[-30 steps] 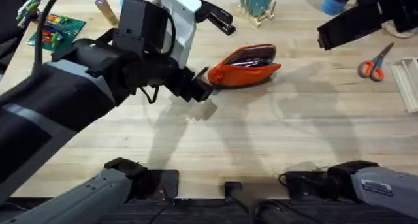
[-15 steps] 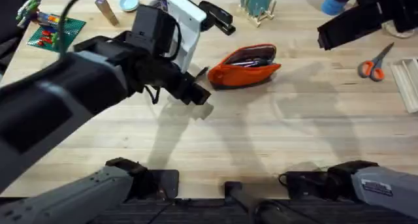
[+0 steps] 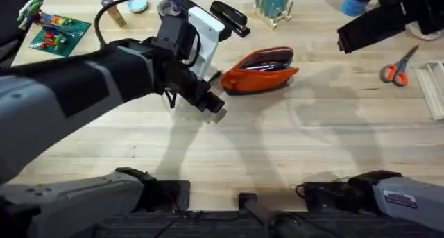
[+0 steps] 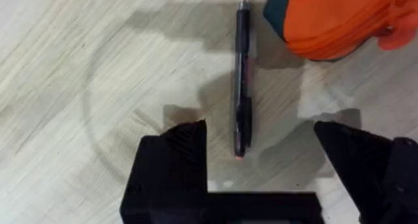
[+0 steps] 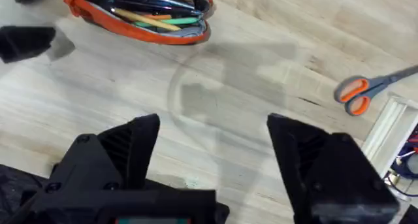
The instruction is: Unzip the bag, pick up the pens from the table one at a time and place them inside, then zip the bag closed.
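- The bag (image 3: 260, 70) lies on the table (image 3: 291, 148), toward the far edge and near the middle of its width, its long side running roughly along that edge.
- Its zipper is open: in the right wrist view the mouth of the bag (image 5: 140, 15) gapes, and a yellow stick, a green one and some dark ones lie inside.
- A black pen (image 4: 242, 80) with a reddish tip lies flat on the bare wood just beside the bag's end; in the left wrist view it comes close to the orange fabric (image 4: 333, 21), and whether it touches I cannot tell.
- The left gripper (image 3: 211, 101) is over the table just left of the bag, the arm reaching in from the lower left.
- In the left wrist view the left gripper (image 4: 261, 152) is spread wide, with the lower end of the pen between the two black fingers (image 4: 176, 152); nothing is held.
- The right gripper (image 5: 212, 152) hangs above bare wood on the right side of the table, its fingers wide apart and holding nothing.
- Scissors (image 3: 397, 68) with orange handles lie near the table's right edge, well apart from the bag.
- A black stapler (image 3: 230, 17) sits near the far edge, behind the bag.
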